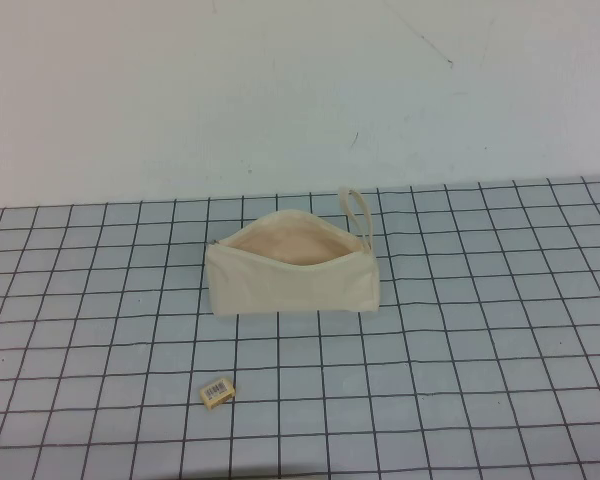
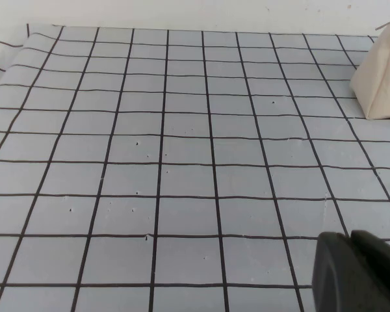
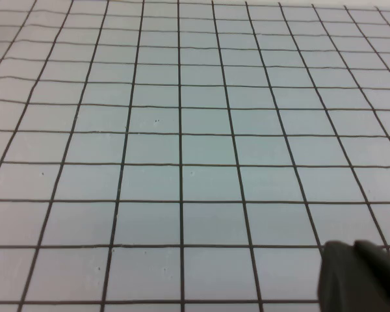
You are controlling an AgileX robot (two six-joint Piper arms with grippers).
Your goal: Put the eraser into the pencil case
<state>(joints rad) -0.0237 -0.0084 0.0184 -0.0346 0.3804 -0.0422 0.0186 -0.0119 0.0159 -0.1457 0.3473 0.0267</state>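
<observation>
Lying across the whole scene, the grid mat point(image 1: 480, 300) carries the pencil case point(image 1: 292, 270), standing mid-table with mouth open upward, peach lining showing. Eraser point(image 1: 217, 391) lies flat, well apart from it on the robot's side. Left gripper point(image 2: 359, 273) and right gripper point(image 3: 361, 276) hover over bare mat; both jaws are closed. Risks: tiny eraser slipping from pinch; soft pouch tipping if nudged.

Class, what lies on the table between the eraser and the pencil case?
Nothing: high view shows only bare grid mat between eraser and pencil case.
</observation>
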